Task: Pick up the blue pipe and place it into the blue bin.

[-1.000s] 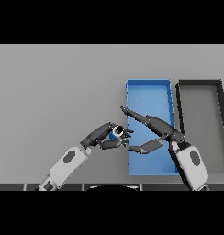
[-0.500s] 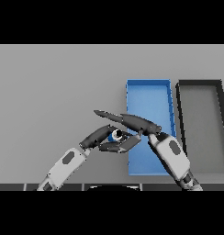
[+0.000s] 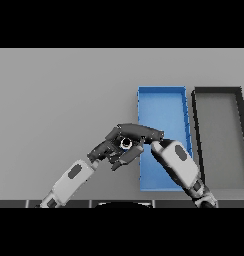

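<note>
Bins, blue bin (image 3: 161, 100) and black bin (image 3: 219, 100), flank right.

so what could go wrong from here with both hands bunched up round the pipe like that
1. The left hand and right hand overlap over the blue pipe, so they may knock each other and jar it loose.
2. The pipe is mostly hidden, so how firmly it is held is unclear; it could slip.
3. It sits just outside the blue bin's left wall and might catch the rim or drop short.
</note>
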Controlling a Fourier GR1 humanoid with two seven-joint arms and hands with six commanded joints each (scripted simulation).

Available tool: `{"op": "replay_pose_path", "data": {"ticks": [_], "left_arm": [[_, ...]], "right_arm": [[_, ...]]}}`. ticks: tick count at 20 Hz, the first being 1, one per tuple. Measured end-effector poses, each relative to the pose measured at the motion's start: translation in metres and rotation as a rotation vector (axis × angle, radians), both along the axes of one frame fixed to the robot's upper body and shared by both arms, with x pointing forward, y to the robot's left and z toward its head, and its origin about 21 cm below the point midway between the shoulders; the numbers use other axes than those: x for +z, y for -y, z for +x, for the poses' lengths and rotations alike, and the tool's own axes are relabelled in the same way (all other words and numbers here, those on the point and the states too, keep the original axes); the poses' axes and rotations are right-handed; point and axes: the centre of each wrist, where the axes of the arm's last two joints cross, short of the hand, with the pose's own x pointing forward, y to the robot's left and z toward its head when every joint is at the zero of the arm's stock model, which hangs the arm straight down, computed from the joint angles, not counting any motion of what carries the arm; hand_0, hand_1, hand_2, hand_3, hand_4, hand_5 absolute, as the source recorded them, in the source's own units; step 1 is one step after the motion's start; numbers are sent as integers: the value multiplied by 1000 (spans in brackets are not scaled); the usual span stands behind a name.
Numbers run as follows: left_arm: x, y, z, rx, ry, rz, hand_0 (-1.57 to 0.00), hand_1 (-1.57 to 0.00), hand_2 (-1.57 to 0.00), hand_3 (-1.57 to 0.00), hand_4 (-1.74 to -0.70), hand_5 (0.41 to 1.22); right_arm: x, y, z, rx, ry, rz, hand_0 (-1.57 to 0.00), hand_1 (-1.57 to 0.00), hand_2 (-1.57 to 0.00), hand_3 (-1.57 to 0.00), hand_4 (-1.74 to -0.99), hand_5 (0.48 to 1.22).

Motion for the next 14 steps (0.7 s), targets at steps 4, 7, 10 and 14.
{"op": "replay_pose_path", "data": {"ticks": [4, 7, 10, 14], "left_arm": [[-3, 1, 1, -4, -29, -92, -1438, -1426, -1348, -1405, -1706, 1221], [-3, -3, 1, -5, -40, -97, -1503, -1497, -1401, -1486, -1723, 1221], [-2, -5, 0, 4, -26, -92, -1157, -1083, -977, -1066, -1535, 1221], [0, -12, 5, -79, 70, 43, -473, -443, -399, -436, -1143, 1187]], "right_arm": [[-5, 1, -2, 19, 50, 91, -1456, -1454, -1459, -1410, -1447, 1059], [-5, -1, -7, 20, 80, 86, -1512, -1511, -1514, -1489, -1470, 1138], [-7, -1, -5, 0, 50, 128, -1541, -1540, -1542, -1529, -1483, 1179], [-4, -1, -6, -5, 30, 78, -1559, -1558, -1559, -1554, -1491, 1204]]}}
